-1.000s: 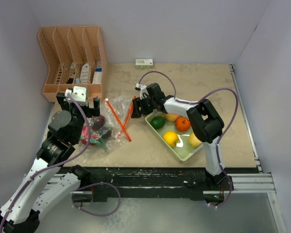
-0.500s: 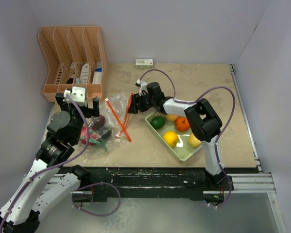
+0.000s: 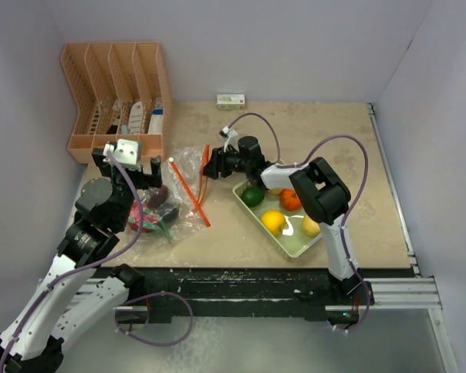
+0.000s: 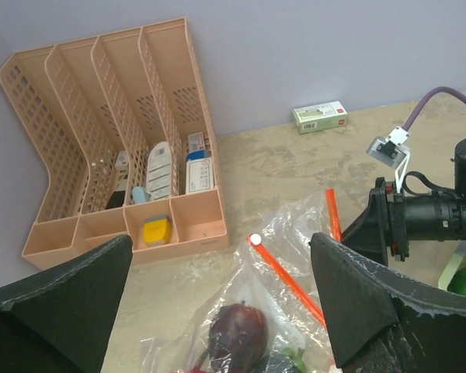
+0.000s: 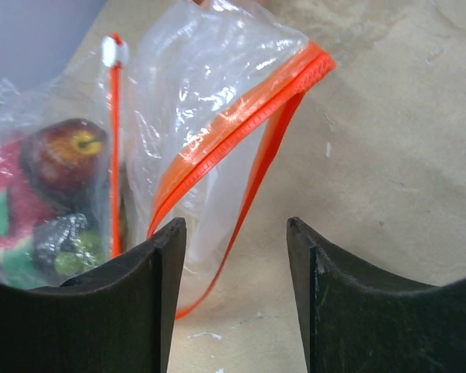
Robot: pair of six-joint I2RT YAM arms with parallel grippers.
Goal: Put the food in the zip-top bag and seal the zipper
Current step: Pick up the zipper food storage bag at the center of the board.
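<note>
Setting: beige table (image 3: 318, 140) walled in pale lavender, two robot arms reaching across it.
Right gripper: right gripper (image 3: 210, 169) has its jaws spread and grips nothing; it points at the bag's mouth.
Left gripper: left gripper (image 4: 221, 241) is wide open and holds nothing.
Bag: zip-top bag (image 3: 188, 167) lies crumpled between the two grippers, its filled end below the left gripper.
Zipper: zipper (image 5: 233, 132) stands up just ahead of the right fingertips, close to the gap between them; white slider tab (image 5: 111, 51) lies farther off, toward the left gripper.
Food bagged: dark red fruit (image 4: 237, 326) and some green and red pieces sit inside, under the left gripper.
Food waiting: green fruit (image 3: 253, 195), orange fruit (image 3: 292, 199) and yellow fruit (image 3: 273, 221) rest in the green tray (image 3: 299, 242), behind the right gripper beside its arm.
Risk, bag sliding: nothing pins the light plastic, so a push from the right fingers would likely shove it away.
Risk, mouth closing: pinching both lips together would likely shut the opening with fruit left outside.
Risk, strip slipping: the thin strip may buckle or slide out of the closing jaws.
</note>
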